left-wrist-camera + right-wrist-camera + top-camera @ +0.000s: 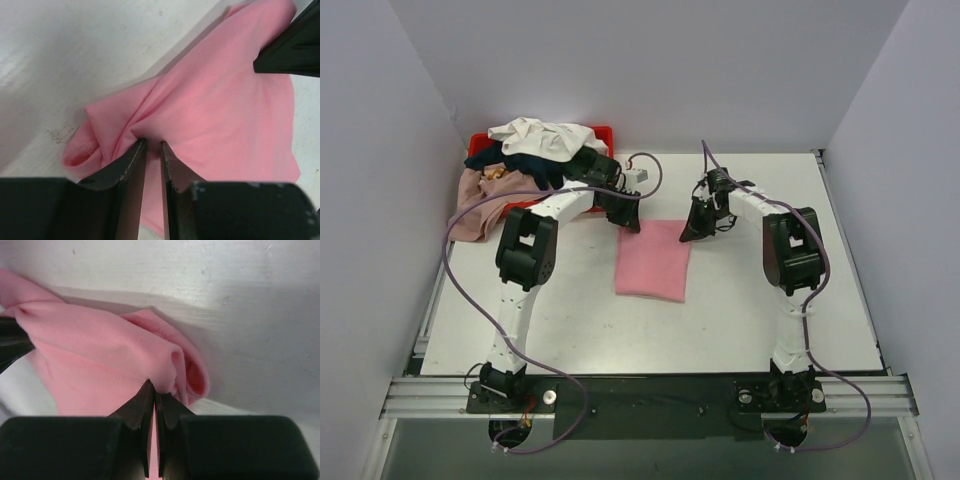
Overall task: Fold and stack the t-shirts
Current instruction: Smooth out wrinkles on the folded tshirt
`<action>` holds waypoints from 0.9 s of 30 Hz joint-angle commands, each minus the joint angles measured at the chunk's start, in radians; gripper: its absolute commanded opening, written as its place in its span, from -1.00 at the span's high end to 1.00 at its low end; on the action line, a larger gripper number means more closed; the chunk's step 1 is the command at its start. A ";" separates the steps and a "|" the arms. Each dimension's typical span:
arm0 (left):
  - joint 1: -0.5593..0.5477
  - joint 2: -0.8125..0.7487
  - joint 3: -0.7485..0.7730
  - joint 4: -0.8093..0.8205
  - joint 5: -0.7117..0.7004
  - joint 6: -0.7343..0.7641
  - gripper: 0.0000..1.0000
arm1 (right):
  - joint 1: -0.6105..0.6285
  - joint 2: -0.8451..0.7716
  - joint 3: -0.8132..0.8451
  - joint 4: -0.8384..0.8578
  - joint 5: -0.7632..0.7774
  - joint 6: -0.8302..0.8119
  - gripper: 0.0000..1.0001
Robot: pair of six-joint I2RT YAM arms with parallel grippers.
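The bright pink t-shirt (653, 260) lies folded into a narrow rectangle on the white table, near the middle. My left gripper (628, 222) is at its far left corner, shut on a pinch of the pink cloth (150, 137). My right gripper (692, 233) is at its far right corner, shut on the pink cloth (156, 385). Both held corners are bunched and slightly lifted. The other gripper's black finger shows at the edge of each wrist view. White, navy and mauve shirts (535, 140) are piled at the back left.
A red tray (605, 133) at the back left holds the pile of shirts, with a mauve one (475, 200) hanging over its side onto the table. White walls close in the left, back and right. A purple cable loops by each arm.
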 commanded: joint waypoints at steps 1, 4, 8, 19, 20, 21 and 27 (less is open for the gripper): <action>0.028 0.027 0.055 0.061 -0.123 -0.045 0.43 | -0.029 0.038 0.007 -0.009 0.016 0.002 1.00; 0.033 0.027 0.061 0.070 -0.120 -0.051 0.43 | -0.030 0.050 0.022 -0.021 0.019 -0.003 1.00; 0.037 -0.010 0.023 0.098 -0.117 -0.070 0.40 | -0.033 0.053 0.051 -0.052 0.038 -0.018 1.00; 0.060 -0.145 0.094 0.020 -0.170 -0.060 0.12 | 0.022 -0.172 0.036 -0.193 0.199 -0.053 0.48; 0.059 -0.175 0.062 0.018 -0.160 -0.064 0.10 | 0.031 -0.186 -0.011 -0.189 0.200 -0.044 0.29; 0.059 -0.197 0.037 0.018 -0.158 -0.074 0.07 | 0.046 -0.197 -0.037 -0.183 0.187 -0.018 0.23; 0.059 -0.300 -0.147 0.011 -0.138 -0.111 -0.02 | 0.063 -0.181 -0.177 0.000 0.072 0.098 -0.03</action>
